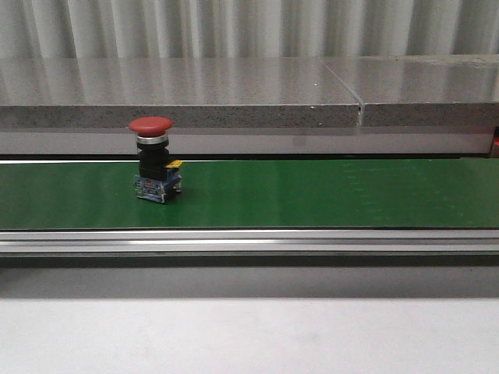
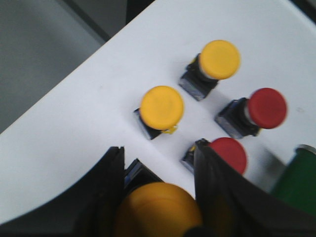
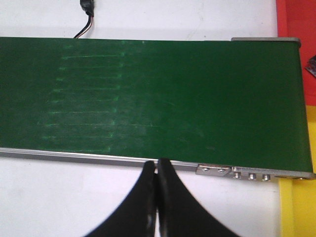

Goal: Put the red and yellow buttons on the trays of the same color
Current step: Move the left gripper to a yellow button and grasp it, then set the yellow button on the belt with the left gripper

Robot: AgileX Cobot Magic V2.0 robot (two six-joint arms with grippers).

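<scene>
A red button [image 1: 150, 125] stands upright on the green belt [image 1: 327, 193], with a black body and a blue base. No writing on it can be read.

The left gripper [image 2: 158, 197] has its fingers [image 2: 106, 192] pinching a yellow button [image 2: 160, 207]. Just past the fingers, on the white table [image 2: 74, 118], stand two more yellow buttons [image 2: 162, 107] and two red ones [image 2: 267, 107].

The right gripper [image 3: 157, 197] has its fingers pressed together, holding nothing. The belt lies just past its tips. A red tray [image 3: 296, 17] and a yellow tray [image 3: 301, 207] show at the belt's end.
</scene>
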